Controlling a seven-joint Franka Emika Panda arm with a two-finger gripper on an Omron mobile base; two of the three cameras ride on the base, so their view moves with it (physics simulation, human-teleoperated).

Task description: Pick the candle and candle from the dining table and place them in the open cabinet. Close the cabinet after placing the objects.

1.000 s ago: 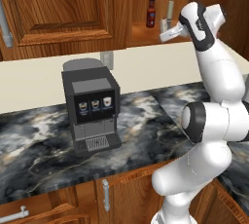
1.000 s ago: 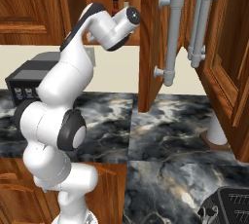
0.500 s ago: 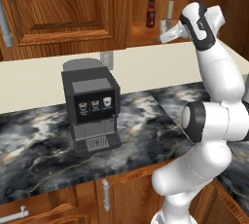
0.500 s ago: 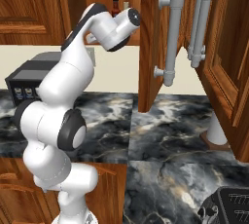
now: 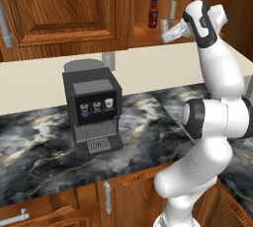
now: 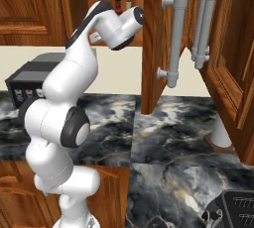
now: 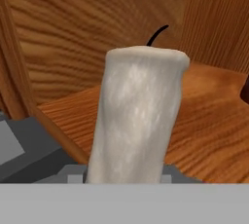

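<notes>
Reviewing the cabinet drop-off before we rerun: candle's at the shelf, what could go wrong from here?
1. The candle is upright over the cabinet shelf but looks slightly tilted; released like this it might topple.
2. The small red bottle with a black cap stands close beside the candle on that shelf; a sideways move could knock it over.
3. The cabinet door stands open close beside the arm, so pulling back might clip it.
</notes>
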